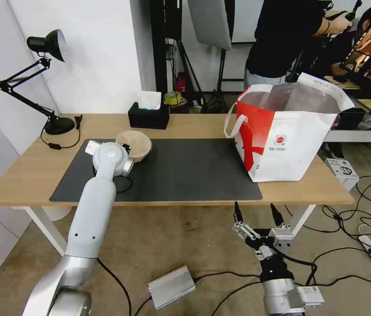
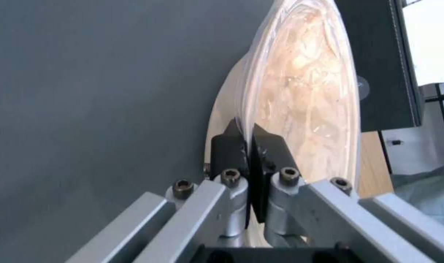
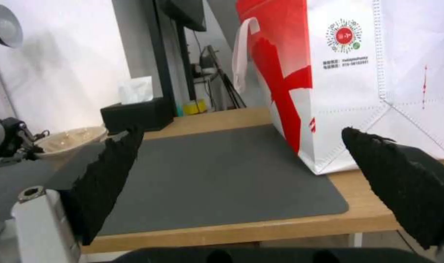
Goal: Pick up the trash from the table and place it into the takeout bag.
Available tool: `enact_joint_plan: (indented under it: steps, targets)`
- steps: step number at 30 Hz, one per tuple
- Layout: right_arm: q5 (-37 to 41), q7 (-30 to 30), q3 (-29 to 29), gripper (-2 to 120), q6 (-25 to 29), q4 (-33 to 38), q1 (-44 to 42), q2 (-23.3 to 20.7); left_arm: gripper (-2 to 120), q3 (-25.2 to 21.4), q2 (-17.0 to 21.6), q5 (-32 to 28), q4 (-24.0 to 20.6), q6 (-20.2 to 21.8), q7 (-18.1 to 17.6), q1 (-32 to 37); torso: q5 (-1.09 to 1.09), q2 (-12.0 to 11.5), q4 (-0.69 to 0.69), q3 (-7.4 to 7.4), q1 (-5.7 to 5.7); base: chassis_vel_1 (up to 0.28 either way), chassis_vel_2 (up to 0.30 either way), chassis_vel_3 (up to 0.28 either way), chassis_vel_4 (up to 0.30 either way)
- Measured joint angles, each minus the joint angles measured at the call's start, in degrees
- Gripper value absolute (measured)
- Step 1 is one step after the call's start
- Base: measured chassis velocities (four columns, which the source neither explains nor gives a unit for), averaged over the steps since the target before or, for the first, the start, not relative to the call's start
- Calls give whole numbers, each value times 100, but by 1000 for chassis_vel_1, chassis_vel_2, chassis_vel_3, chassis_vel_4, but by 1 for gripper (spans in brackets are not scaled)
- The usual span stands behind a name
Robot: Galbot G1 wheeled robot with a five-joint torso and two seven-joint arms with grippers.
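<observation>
A beige shallow bowl [image 1: 138, 141] of trash is at the far left corner of the dark grey mat [image 1: 185, 171] on the wood-top table [image 1: 194, 125]. My left gripper [image 1: 126, 148] is shut on the bowl's near rim. In the left wrist view the black fingertips [image 2: 232, 140] pinch the rim of the bowl [image 2: 305, 95], which has a clear film over it. Whether the bowl still touches the mat I cannot tell. The white and red takeout bag [image 1: 282, 145] stands open on the table's right end. My right gripper [image 1: 258, 215] is held open in front of the front edge, above table height, facing the bag [image 3: 378, 73].
A black tissue box [image 1: 148, 115] stands at the back edge behind the bowl, and a black desk lamp [image 1: 47, 79] at the back left. On the floor lie a silver box [image 1: 171, 286] and cables. A small white box [image 1: 341, 169] lies right of the table.
</observation>
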Motion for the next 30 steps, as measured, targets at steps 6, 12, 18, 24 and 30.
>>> enact_joint_plan:
  steps: [6, 12, 18, 24, 30]
  targets:
    - [0, 0, 0, 100, 0, 0, 0, 0, 0, 77, 40, -36, -274, 0, -7, 56, 0, 0, 0, 0, 0, 0, 0, 0, 0]
    - [0, 0, 0, 100, 0, 0, 0, 0, 0, 337, 133, -345, -1092, -8, -180, 62, 0, 0, 0, 0, 0, 0, 0, 0, 0]
    - [0, 0, 0, 100, 0, 0, 0, 0, 0, 505, 322, -680, -1516, -7, -159, -24, 0, 0, 0, 0, 0, 0, 0, 0, 0]
    - [0, 0, 0, 100, 0, 0, 0, 0, 0, 485, 455, -933, -1683, 75, -96, 5, -1, 0, 0, 0, 0, 0, 0, 0, 0]
    - [0, 0, 0, 100, 0, 0, 0, 0, 0, 460, 605, -1255, -1893, 194, 223, 63, -1, 0, 0, 0, 0, 0, 0, 0, 0]
